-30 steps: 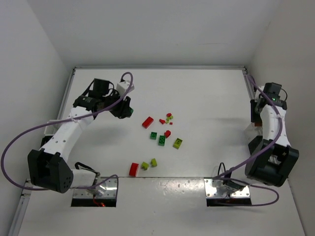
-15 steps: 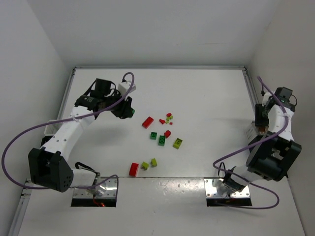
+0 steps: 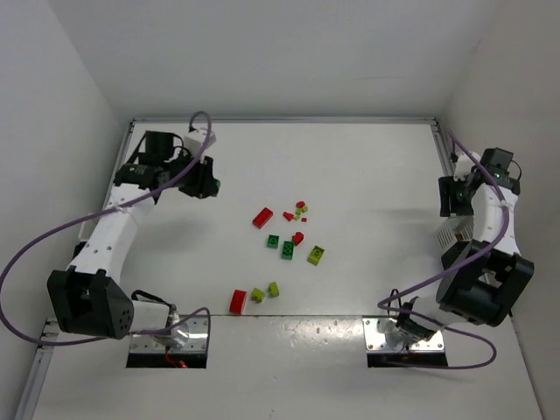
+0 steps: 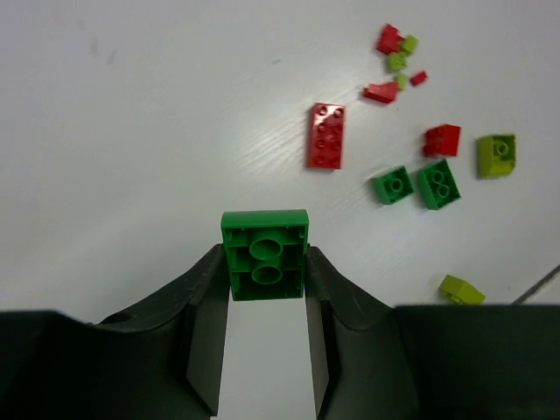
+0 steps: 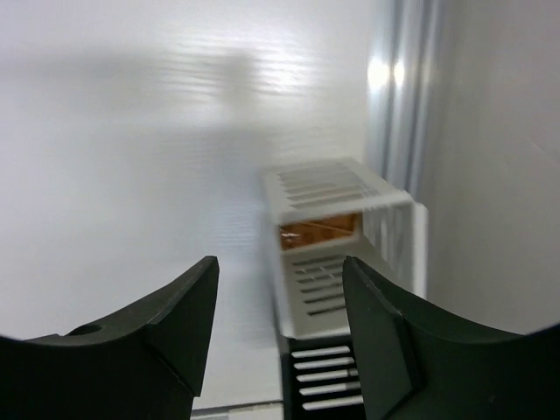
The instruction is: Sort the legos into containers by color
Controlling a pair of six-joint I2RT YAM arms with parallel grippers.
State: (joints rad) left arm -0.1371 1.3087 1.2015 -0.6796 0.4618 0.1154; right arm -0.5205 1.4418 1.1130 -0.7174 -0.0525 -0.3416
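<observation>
In the left gripper (image 4: 264, 273) — a green lego (image 4: 265, 243) sits (hidden overhead).

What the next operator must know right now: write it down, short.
Left gripper: shut on a green brick.
Right gripper: open, empty, by the white bin at the right edge of the table.
The other legos lie loose mid-table, red, green and lime mixed.
Done: cannot tell what the bin holds.
To do: bin the held brick, then sort the rest by colour.
</observation>
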